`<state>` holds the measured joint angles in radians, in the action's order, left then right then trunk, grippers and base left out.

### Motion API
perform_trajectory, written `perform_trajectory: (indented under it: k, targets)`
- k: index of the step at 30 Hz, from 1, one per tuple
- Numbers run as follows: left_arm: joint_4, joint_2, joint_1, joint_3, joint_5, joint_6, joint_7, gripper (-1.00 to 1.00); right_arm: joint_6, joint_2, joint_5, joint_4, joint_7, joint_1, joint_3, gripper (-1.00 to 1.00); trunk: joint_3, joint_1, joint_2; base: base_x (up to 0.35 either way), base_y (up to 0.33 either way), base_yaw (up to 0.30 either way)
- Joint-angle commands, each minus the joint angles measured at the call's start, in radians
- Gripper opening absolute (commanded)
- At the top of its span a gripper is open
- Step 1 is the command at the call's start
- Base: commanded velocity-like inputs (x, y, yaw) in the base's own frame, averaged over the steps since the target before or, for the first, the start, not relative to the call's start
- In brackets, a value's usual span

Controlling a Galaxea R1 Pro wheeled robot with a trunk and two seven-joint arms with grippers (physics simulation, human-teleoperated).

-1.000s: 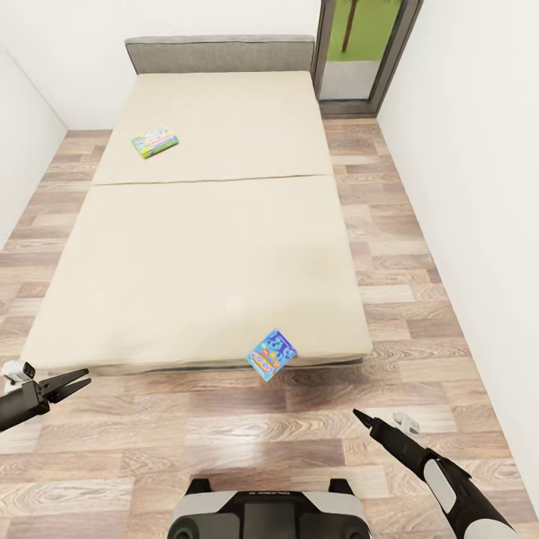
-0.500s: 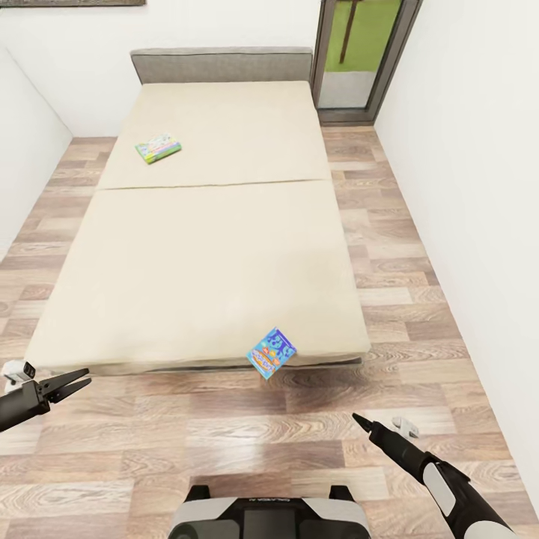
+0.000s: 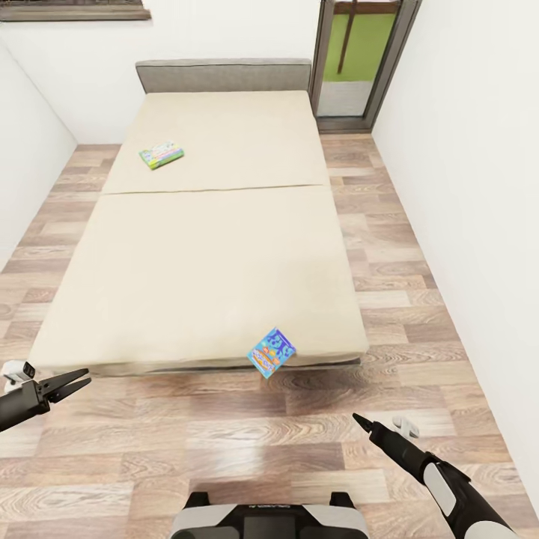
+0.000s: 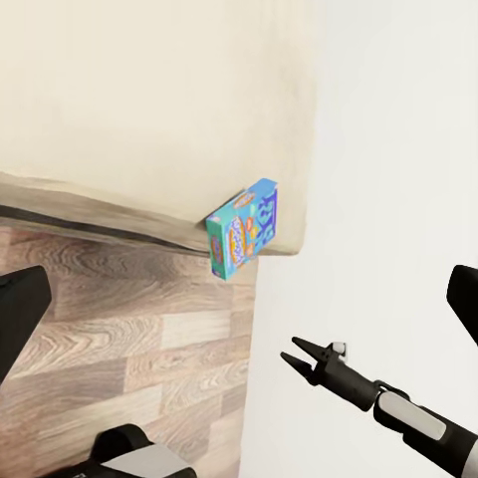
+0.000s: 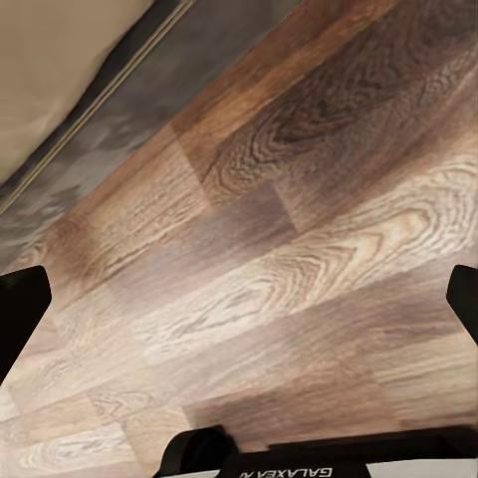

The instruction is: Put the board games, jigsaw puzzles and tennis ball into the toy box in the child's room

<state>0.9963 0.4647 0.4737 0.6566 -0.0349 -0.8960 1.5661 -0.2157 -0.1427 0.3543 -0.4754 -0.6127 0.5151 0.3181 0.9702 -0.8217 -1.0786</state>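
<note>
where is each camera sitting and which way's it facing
Head view: high on the robot, facing down over the bed; left gripper, right gripper and base show.
Left wrist view: beside the bed's foot, facing the blue board game and right gripper.
Right wrist view: facing the wood floor.
Shared: the blue board game, head and left wrist.

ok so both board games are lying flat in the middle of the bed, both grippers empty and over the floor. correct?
Not quite. One board game lies flat on the bed up near the headboard. The blue board game hangs tilted off the foot edge, as the head and left wrist views show. The left gripper and right gripper are indeed empty and over the floor.
</note>
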Motion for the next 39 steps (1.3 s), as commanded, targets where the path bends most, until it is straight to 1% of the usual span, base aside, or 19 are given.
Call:
perform_trajectory:
  k: [1,18,39]
  targets:
    - [0.0,0.0,0.0,0.001,0.001,-0.011,0.005,1.0,-0.01,0.0,0.008,0.0,-0.004,0.0,0.003,1.0,-0.001,0.0,0.0,-0.004,0.0,0.0]
    - [0.001,0.0,0.0,0.001,0.002,-0.011,0.005,1.0,-0.008,0.001,0.008,0.0,-0.003,0.0,0.003,1.0,-0.03,0.0,0.0,-0.04,0.0,0.0]
    - [0.001,0.0,0.0,0.0,0.002,-0.011,0.005,1.0,-0.008,0.002,0.008,0.0,-0.002,0.0,0.001,1.0,-0.065,0.0,0.0,-0.003,0.0,0.0]
